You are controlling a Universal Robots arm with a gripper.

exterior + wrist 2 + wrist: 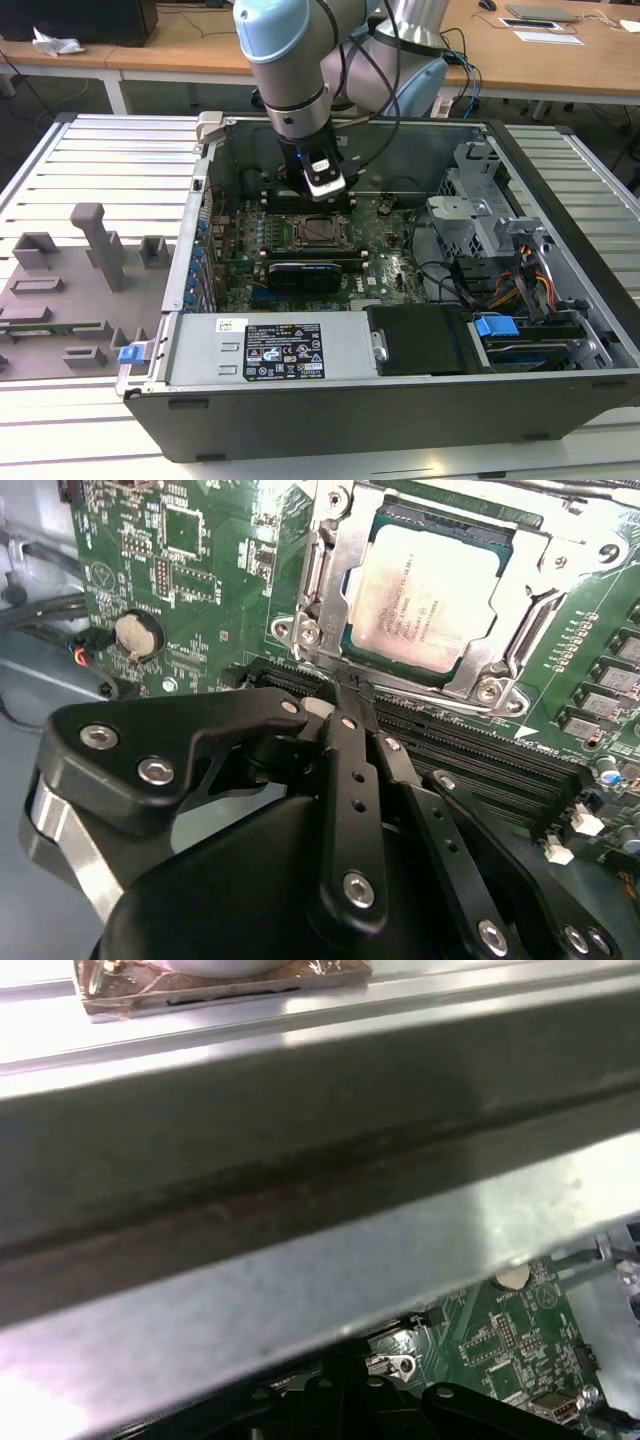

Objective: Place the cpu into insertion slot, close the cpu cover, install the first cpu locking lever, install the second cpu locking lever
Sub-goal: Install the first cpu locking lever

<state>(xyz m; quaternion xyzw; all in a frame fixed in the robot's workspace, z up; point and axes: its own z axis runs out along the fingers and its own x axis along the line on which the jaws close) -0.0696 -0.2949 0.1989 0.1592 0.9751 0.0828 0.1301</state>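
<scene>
your hand (343, 698) reaches into the open case (470, 150) with its fingers (346, 770) drawn together, tips pointed down at the board (200, 590) just beside one edge of the cover (548, 558). from the second wrist view you cannot tell whether anything is pinched between them or whether the tips only rest by the edge. that posture looks like work on a lever rather than on the chip: a thin metal rod (400, 687), probably one locking lever, runs along the cover's edge nearest the tips, and a closed, narrow tip suits hooking or pushing such a rod. the cpu (430, 590) is not in your hand. it lies flat in the slot (358, 600), pale top up, just beyond the fingertips, and the cover's frame sits down around it with the chip showing through the window, so placing and covering look done. whether either lever is latched is not clear. long black card slots (480, 770) lie between the hand's body and the cover, and a coin cell (137, 632) sits off to one side on the board. in the first wrist view the case's metal wall passes close by the arm, which explains the steep approach. in the exterior view the case rests on the slatted bench (100, 150), with grey fixtures (95, 250) at that view's left.
</scene>
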